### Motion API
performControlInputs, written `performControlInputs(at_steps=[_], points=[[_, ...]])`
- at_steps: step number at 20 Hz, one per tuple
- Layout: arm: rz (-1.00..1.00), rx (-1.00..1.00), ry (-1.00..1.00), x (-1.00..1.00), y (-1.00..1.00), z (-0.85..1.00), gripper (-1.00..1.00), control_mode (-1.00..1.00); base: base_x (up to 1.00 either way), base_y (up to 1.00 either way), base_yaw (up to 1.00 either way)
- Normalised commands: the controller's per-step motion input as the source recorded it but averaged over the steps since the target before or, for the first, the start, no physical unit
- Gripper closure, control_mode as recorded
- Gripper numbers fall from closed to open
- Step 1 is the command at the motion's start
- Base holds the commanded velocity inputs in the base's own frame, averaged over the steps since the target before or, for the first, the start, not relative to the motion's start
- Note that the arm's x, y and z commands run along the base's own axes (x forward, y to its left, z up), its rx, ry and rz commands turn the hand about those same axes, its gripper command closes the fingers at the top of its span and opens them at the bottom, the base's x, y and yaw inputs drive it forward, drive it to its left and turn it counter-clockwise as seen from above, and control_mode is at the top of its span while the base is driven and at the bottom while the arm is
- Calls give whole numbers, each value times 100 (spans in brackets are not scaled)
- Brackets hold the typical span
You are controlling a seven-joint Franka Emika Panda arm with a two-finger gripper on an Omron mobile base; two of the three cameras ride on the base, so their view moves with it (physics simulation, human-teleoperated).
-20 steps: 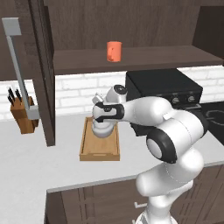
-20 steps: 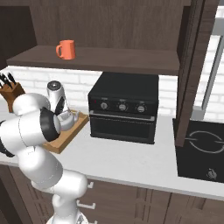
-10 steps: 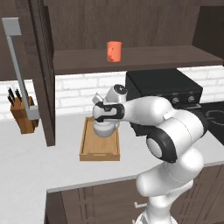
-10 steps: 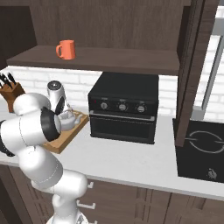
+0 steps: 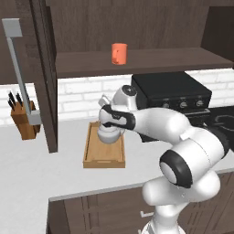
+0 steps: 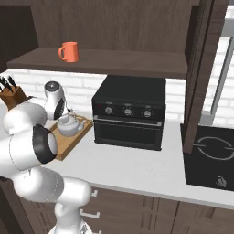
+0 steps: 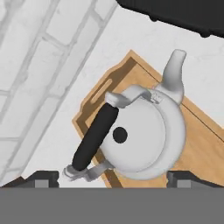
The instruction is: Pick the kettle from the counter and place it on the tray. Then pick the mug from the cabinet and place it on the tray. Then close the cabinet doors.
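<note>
Over tray [image 7: 199, 144]: kettle [image 7: 144, 140] set down, hand [image 7: 111, 177] spread wide, gripping nothing. You lift straight up, clear handle, then go for mug [image 5: 119, 53].

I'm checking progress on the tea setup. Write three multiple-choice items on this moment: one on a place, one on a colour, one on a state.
1. Where does the kettle sit?
A. in the tray
B. on the oven
C. on the shelf

2. What colour is the mug?
A. blue
B. orange-red
C. white

3. How do the fingers stand?
A. shut on the handle
B. spread apart, clear of the kettle
C. clamped on the mug

Answers:
1 A, wood rim surrounds it.
2 B, seen on the shelf.
3 B, tips flank it without contact.
</note>
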Motion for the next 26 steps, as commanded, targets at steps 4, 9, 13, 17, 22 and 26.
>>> performControlInputs(at_steps=[4, 9, 13, 17, 22, 26], points=[[-2, -15, 2, -76, -20, 90, -100, -100, 0, 0, 0], [0, -2, 1, -10, -24, 10, -100, -100, 0, 0, 0], [20, 4, -8, -35, -51, 25, -100, -100, 0, 0, 0], [37, -5, -18, -76, -38, 90, -100, -100, 0, 0, 0], [38, -9, -28, -45, -10, 97, -100, -100, 0, 0, 0], [17, -21, -13, -4, 17, 100, -100, -100, 0, 0, 0]])
